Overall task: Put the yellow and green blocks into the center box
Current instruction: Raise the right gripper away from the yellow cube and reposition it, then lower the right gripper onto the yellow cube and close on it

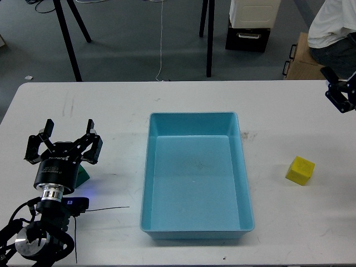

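Observation:
The light blue box (pixel 192 115) lies empty in the middle of the white table. The yellow block (pixel 300 170) sits on the table to the right of the box, with nothing near it. The green block (pixel 83 176) is at the left, mostly hidden behind my left gripper (pixel 64 139), which stands open right over it with its fingers pointing up. My right gripper (pixel 350 89) is at the far right edge, high above and behind the yellow block. Only one splayed finger (pixel 334 94) shows, spread as when it was open.
Black stand legs (pixel 69 39), a black case (pixel 247 39) and a cardboard box (pixel 306 64) stand on the floor beyond the table's far edge. A seated person (pixel 334 28) is at the top right. A thin black cable (pixel 105 209) lies by my left arm.

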Action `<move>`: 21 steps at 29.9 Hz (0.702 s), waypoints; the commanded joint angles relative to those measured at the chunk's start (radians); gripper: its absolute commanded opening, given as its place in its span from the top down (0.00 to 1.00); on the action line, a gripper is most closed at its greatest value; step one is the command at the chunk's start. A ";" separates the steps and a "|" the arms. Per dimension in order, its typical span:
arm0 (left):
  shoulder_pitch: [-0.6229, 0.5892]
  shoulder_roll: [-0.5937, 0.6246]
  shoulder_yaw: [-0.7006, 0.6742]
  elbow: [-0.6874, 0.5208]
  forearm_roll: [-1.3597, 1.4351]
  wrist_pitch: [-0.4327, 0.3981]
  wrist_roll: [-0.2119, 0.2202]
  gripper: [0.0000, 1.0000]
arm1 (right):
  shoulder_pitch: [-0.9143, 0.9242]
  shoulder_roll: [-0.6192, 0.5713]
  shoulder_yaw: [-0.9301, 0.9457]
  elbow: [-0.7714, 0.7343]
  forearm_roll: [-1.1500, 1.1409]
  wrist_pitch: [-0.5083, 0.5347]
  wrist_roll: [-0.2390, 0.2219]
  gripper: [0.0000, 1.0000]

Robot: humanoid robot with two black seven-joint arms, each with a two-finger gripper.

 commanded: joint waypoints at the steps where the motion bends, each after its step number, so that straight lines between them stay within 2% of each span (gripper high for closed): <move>1: -0.001 0.000 0.000 0.000 -0.001 0.001 0.000 0.00 | 0.220 -0.099 -0.324 -0.009 -0.294 0.000 0.074 0.03; 7: -0.001 0.000 0.000 -0.002 -0.001 0.002 0.000 0.00 | 0.568 -0.168 -0.815 -0.009 -0.523 0.001 0.074 0.03; 11: 0.000 0.000 0.002 0.000 -0.001 0.004 0.000 0.00 | 0.719 -0.175 -1.035 -0.014 -0.589 0.003 0.074 0.03; 15: 0.002 -0.001 0.003 0.000 0.000 0.004 0.000 0.00 | 0.745 -0.182 -1.135 -0.054 -0.591 0.030 0.074 0.02; 21: -0.003 -0.012 0.008 0.000 0.000 0.005 0.000 0.00 | 0.731 -0.181 -1.154 -0.108 -0.589 0.086 0.074 0.03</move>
